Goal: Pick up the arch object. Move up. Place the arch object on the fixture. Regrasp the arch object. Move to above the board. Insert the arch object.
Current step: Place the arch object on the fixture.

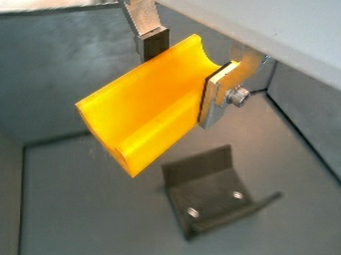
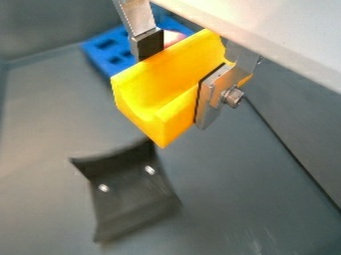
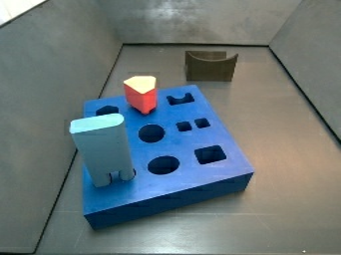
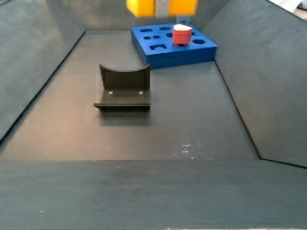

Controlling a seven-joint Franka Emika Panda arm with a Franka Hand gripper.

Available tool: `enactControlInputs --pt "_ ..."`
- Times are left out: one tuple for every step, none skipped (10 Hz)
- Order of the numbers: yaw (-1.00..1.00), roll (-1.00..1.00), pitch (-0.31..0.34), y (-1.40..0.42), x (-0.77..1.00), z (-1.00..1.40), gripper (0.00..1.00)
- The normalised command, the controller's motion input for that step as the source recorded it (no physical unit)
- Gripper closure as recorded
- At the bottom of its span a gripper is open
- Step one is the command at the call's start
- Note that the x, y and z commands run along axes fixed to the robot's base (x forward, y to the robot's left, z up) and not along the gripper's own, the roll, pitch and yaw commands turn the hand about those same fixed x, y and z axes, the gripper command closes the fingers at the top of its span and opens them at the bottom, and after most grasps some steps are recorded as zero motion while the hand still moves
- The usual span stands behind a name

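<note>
Above the grey floor, the gripper [image 1: 186, 70] jaws clench the arch [image 1: 147, 100], seemingly tilted, so it may seat crooked in the fixture [image 1: 213, 189].

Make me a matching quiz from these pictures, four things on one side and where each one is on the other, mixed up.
Things:
1. arch object
2. fixture
3. red-topped peg
4. light-blue block

Places:
A. standing in the board, at a front corner in a side view
B. empty on the floor
C. held in the claw, off the floor
D. standing in the board, farther back

Pairs: 1-C, 2-B, 3-D, 4-A
</note>
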Motion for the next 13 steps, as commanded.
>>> enactControlInputs --pt "1.0 0.0 0.087 -0.45 0.1 0.15 1.0" --pt "1.0 0.0 0.092 -0.22 0.06 0.1 1.0" --pt "1.0 0.0 0.097 -0.11 0.04 0.08 1.0" --pt "1.0 0.0 0.109 -0.06 0.03 0.06 1.0" --pt "1.0 0.0 0.118 -0.05 0.03 0.05 1.0" --pt "1.0 0.0 0.133 -0.03 0.02 0.05 1.0" --pt "1.0 0.0 0.141 -0.03 0.02 0.05 1.0" --pt "1.0 -0.94 0.071 -0.12 0.92 -0.8 1.0" --pt "0.96 -1.0 0.075 -0.11 0.92 -0.79 1.0" --pt "0.88 -1.0 0.087 -0.02 0.86 -0.63 1.0" --pt "0.85 -1.0 0.106 -0.01 0.8 -0.51 1.0" --pt "0.76 -1.0 0.162 0.01 0.63 -0.18 1.0" --pt "0.72 -1.0 0.19 0.02 0.56 -0.07 1.0"
